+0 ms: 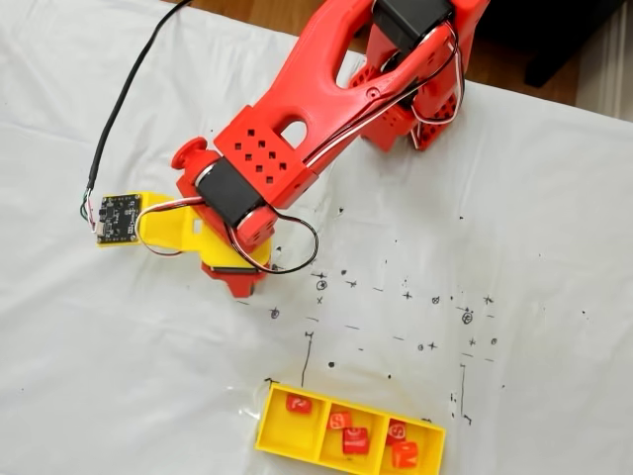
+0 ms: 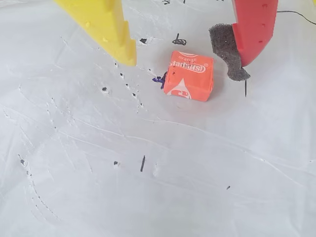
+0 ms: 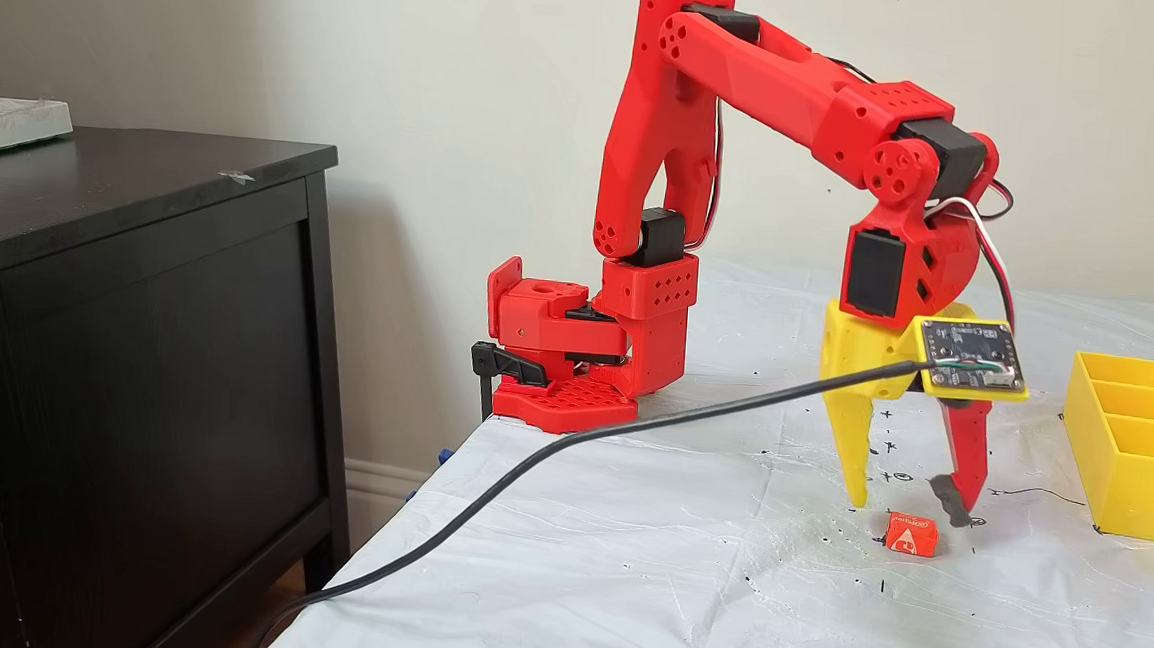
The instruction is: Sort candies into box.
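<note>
While the jaws (image 2: 190, 61) hang spread wide just above the tabletop (image 2: 158, 173), 1 orange candy (image 2: 189, 75) lies between their tips, touching neither. Well off to one side, the yellow box (image 1: 297, 435) holds 5 candies (image 1: 354, 440).

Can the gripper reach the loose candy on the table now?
Probably yes: the gripper is open above the candy, one finger on each side, and nothing lies between them.
</note>
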Tool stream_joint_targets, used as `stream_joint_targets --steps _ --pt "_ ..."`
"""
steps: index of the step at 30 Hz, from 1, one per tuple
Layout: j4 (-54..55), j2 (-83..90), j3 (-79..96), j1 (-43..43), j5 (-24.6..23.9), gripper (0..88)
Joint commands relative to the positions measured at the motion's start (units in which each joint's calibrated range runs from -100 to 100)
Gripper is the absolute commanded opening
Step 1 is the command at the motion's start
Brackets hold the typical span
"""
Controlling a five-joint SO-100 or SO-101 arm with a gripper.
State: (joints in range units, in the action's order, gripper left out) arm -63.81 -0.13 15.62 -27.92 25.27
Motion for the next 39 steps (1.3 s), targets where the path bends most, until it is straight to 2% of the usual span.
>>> stream_joint_targets --steps 1,39 --pt "0.41 0.72 -4.47 0.11 -0.34 27.4" --pt "4.01 -5.13 -5.02 3.28 -1.22 23.1"
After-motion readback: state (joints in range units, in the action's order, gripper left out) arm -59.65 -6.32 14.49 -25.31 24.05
